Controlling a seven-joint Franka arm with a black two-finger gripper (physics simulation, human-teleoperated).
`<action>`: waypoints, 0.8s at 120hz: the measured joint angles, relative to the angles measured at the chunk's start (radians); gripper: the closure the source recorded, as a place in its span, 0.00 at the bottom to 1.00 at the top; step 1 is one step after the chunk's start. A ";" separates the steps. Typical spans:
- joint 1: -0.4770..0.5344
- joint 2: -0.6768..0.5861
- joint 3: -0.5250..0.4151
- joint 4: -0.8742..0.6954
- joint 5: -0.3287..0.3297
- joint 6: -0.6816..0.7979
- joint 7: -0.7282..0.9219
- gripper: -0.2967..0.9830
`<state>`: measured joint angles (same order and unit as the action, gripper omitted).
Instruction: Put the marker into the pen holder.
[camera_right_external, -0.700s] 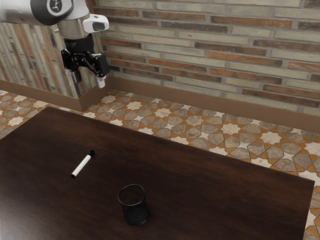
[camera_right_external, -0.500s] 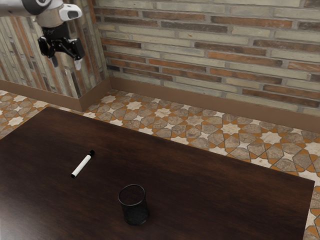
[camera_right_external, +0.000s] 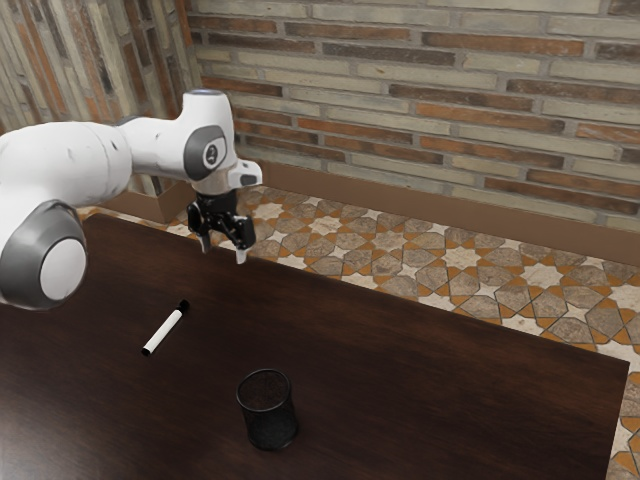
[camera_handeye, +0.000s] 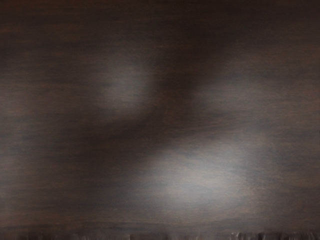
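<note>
With the two-finger gripper (camera_right_external: 223, 252) open and empty, misaligned descent may roll the marker (camera_right_external: 164, 331), lying on the wooden table (camera_right_external: 400, 370) at ten o'clock from the pen holder (camera_right_external: 268, 410) in the exterior view.

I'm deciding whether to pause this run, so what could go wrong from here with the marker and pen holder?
The slim white marker with black ends lies loose and flat on the dark wooden table, so the open black two-finger claw might roll it away or scrape the tabletop. Later, a tilted marker could catch the rim of the upright black mesh pen holder and perhaps tip it.
</note>
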<state>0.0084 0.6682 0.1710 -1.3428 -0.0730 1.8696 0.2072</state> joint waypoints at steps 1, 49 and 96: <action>0.002 -0.012 0.000 -0.022 0.000 0.004 0.001 0.25; 0.037 -0.062 0.105 -0.313 -0.077 0.185 0.095 0.25; 0.076 0.077 0.030 -0.133 -0.106 0.286 0.221 0.25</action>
<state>0.0845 0.7451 0.2009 -1.4754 -0.1786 2.1552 0.4281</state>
